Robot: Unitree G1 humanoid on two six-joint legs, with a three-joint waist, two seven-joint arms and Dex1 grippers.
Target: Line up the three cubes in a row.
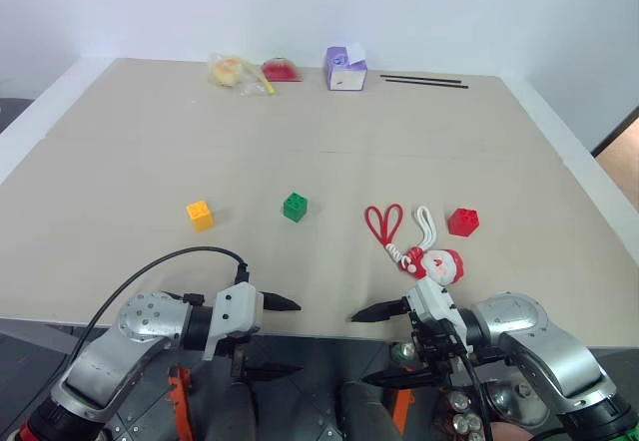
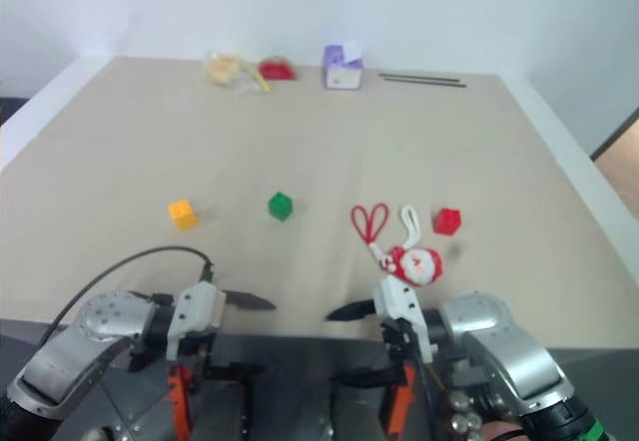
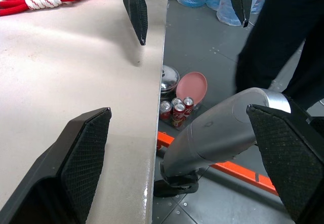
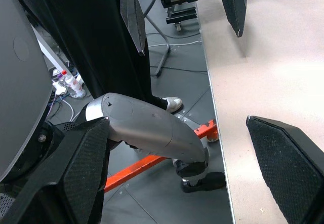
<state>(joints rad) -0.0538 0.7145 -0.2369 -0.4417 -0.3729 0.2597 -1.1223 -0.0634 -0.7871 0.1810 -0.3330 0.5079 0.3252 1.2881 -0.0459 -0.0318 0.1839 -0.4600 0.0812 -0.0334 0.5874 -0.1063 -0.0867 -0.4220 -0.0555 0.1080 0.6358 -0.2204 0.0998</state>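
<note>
Tabletop [image 1: 130, 152]: three cubes [image 1: 295, 207] well beyond both wide-open, empty hands, left hand [image 1: 275, 336], right hand [image 1: 374, 343].

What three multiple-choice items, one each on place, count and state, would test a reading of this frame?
1. Which cube lies nearest the red cord loop?
A. yellow-orange cube
B. green cube
C. red cube

2. How many small studded cubes are on the table?
A. two
B. three
C. four

3. How do the two grippers stand?
A. both open and empty
B. left shut on a cube
C. right shut on the cord

Key: 1 C, the red cube sits just to the loop's right, closer than the green cube or yellow-orange cube. 2 B, those three. 3 A, left gripper and right gripper hover spread at the near edge, holding nothing.
</note>
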